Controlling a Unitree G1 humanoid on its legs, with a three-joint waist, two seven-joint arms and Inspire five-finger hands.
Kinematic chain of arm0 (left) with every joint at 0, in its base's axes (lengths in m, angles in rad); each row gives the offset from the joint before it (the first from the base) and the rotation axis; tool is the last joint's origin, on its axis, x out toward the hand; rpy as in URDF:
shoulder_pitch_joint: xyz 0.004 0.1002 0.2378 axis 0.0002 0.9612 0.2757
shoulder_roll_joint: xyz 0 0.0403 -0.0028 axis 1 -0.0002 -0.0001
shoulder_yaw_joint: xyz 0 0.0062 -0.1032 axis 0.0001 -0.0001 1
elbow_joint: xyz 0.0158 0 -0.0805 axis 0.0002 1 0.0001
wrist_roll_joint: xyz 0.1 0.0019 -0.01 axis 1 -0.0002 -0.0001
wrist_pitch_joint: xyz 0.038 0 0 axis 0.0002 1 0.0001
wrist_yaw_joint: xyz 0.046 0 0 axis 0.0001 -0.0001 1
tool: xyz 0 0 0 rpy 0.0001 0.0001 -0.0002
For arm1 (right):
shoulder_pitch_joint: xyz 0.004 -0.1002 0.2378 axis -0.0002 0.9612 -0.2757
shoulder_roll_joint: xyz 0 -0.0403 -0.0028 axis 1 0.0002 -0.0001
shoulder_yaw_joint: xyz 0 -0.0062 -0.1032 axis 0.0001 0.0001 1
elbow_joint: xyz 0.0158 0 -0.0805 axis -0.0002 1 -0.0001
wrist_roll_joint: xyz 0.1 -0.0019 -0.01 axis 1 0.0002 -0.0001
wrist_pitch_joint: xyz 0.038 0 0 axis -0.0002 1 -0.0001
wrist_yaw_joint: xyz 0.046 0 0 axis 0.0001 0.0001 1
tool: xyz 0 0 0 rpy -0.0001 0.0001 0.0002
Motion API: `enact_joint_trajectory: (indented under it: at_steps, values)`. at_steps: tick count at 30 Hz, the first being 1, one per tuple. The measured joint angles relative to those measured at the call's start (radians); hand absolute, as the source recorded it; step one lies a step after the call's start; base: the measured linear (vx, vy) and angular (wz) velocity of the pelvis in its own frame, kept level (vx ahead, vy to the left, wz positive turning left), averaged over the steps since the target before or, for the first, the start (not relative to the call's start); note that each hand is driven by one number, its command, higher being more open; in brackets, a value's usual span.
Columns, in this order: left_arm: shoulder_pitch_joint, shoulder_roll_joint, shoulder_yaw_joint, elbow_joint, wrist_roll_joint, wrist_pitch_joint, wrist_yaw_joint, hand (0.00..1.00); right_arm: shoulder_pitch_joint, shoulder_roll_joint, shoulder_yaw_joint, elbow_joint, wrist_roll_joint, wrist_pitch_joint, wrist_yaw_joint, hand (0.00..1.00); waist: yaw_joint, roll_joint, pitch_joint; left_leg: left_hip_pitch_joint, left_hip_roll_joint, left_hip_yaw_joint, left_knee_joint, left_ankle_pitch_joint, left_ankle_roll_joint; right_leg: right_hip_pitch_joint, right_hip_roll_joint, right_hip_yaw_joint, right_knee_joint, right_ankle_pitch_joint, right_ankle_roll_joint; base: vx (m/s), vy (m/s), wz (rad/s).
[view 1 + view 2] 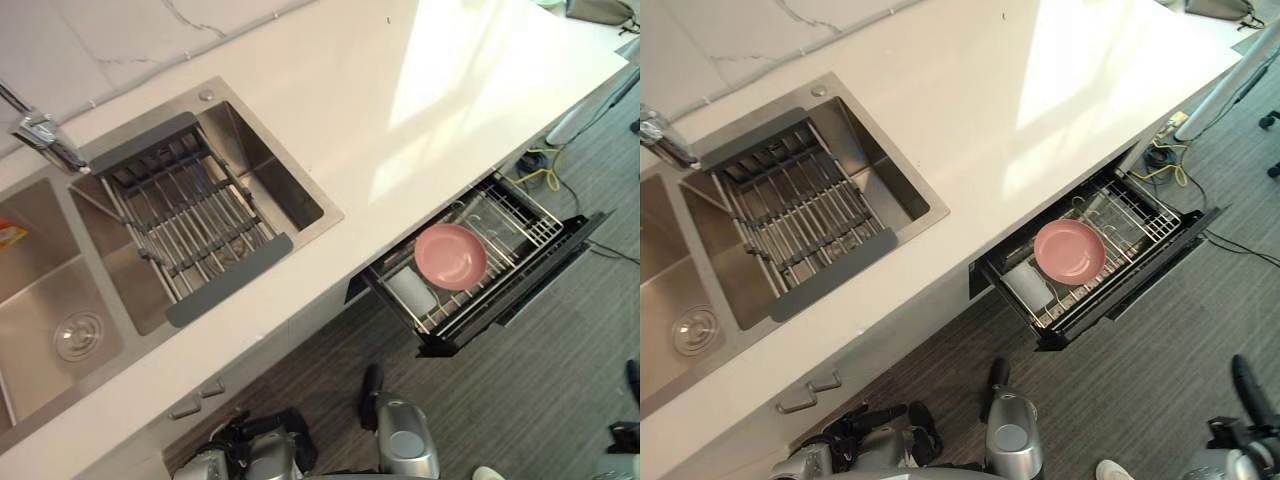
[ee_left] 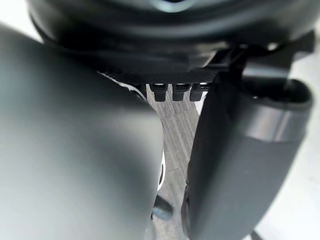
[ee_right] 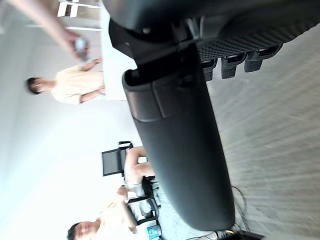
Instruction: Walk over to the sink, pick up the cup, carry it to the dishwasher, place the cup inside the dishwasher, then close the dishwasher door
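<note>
1. Now looking down on the sink at left, with a drying rack lying across it.
2. Showing the dishwasher drawer open at right, holding a pink bowl and, just left, a white cup-like vessel.
3. Left hand hanging low, right hand raised and swinging, fingers relaxed, gripping nothing.

White counter, grey rack across its steel sink

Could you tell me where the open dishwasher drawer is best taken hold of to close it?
Take the dark front panel of the dishwasher drawer, near its middle, coming from the floor side. The drawer stands pulled out from under the counter, so the panel's long flat face is the free part to press squarely.
</note>
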Motion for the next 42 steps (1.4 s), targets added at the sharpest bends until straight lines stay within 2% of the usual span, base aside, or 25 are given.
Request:
enact_joint_trajectory:
  at_steps: [2, 4, 8, 14, 20, 24, 27, 31, 34, 42]
  values:
    - [0.002, -0.013, 0.0, 0.001, -0.002, 0.0, 0.001, 1.0, -0.004, 0.036, 0.036, 0.011, 0.051, -0.006, 0.012, 1.0, 0.014, 0.021, -0.012, -0.001, -0.013, -0.02, -0.028, 0.021, -0.001, 0.001, -0.014, -0.023, 0.007, -0.003, 0.001, -0.05, -0.017, 0.36]
    - [0.001, -0.02, 0.0, 0.001, -0.017, 0.0, 0.004, 1.0, -0.022, 0.063, 0.077, 0.011, 0.075, -0.028, 0.024, 1.0, 0.028, 0.029, -0.016, 0.001, -0.024, -0.046, -0.057, 0.045, 0.0, 0.006, -0.03, -0.05, 0.012, -0.007, 0.001, -0.03, -0.009, 0.4]
    - [0.003, -0.022, 0.01, -0.002, -0.037, -0.003, 0.004, 1.0, -0.077, 0.097, 0.137, 0.008, 0.143, -0.108, 0.049, 1.0, 0.063, 0.03, -0.016, 0.012, -0.044, -0.076, -0.102, 0.078, -0.001, 0.01, -0.063, -0.087, 0.05, -0.026, 0.004, -0.02, 0.003, 0.34]
    - [0.009, -0.026, 0.031, -0.001, -0.038, -0.008, -0.007, 1.0, -0.078, 0.096, 0.165, 0.006, 0.153, -0.167, 0.024, 1.0, 0.077, 0.033, -0.014, 0.032, -0.063, -0.102, -0.134, 0.106, -0.005, 0.011, -0.096, -0.106, 0.099, -0.054, 0.015, 0.03, 0.017, 0.16]
    - [0.013, -0.027, 0.03, 0.0, -0.036, -0.023, -0.027, 1.0, -0.084, 0.047, 0.187, 0.005, 0.153, -0.168, 0.019, 1.0, 0.078, 0.039, -0.011, 0.037, -0.066, -0.125, -0.136, 0.118, -0.024, 0.016, -0.115, -0.127, 0.127, -0.079, 0.015, 0.0, -0.013, 0.11]
    - [0.013, -0.027, 0.027, -0.001, -0.034, -0.025, -0.042, 1.0, -0.114, -0.005, 0.229, 0.005, 0.151, -0.166, 0.019, 1.0, 0.079, 0.052, -0.005, 0.033, -0.064, -0.138, -0.135, 0.127, -0.033, 0.016, -0.117, -0.139, 0.137, -0.09, 0.015, -0.05, -0.023, 0.08]
    - [0.013, -0.03, 0.027, -0.001, -0.034, -0.026, -0.046, 1.0, -0.143, -0.032, 0.254, 0.005, 0.151, -0.161, 0.02, 1.0, 0.078, 0.067, 0.003, 0.017, -0.061, -0.151, -0.134, 0.131, -0.034, 0.007, -0.119, -0.149, 0.144, -0.093, 0.01, -0.08, -0.025, 0.11]
    - [0.013, -0.034, 0.015, 0.001, -0.034, -0.033, -0.046, 1.0, -0.203, -0.07, 0.291, 0.005, 0.151, -0.152, 0.023, 1.0, 0.079, 0.102, 0.016, -0.002, -0.056, -0.152, -0.127, 0.134, -0.037, -0.011, -0.119, -0.151, 0.155, -0.094, 0.002, -0.05, -0.029, 0.01]
    - [0.013, -0.031, -0.009, 0.005, -0.034, -0.044, -0.053, 1.0, -0.247, -0.11, 0.338, 0.005, 0.146, -0.127, 0.025, 1.0, 0.082, 0.122, 0.02, -0.021, -0.061, -0.153, -0.136, 0.152, -0.014, -0.046, -0.132, -0.151, 0.19, -0.108, -0.014, -0.02, -0.046, 0.04]
    - [0.017, -0.029, -0.027, 0.013, -0.024, -0.051, -0.088, 1.0, -0.391, -0.178, 0.455, 0.05, 0.103, -0.071, 0.025, 1.0, 0.099, 0.146, 0.042, -0.058, -0.084, -0.18, -0.153, 0.193, -0.001, -0.104, -0.188, -0.177, 0.28, -0.152, -0.025, -0.02, -0.045, 0.16]
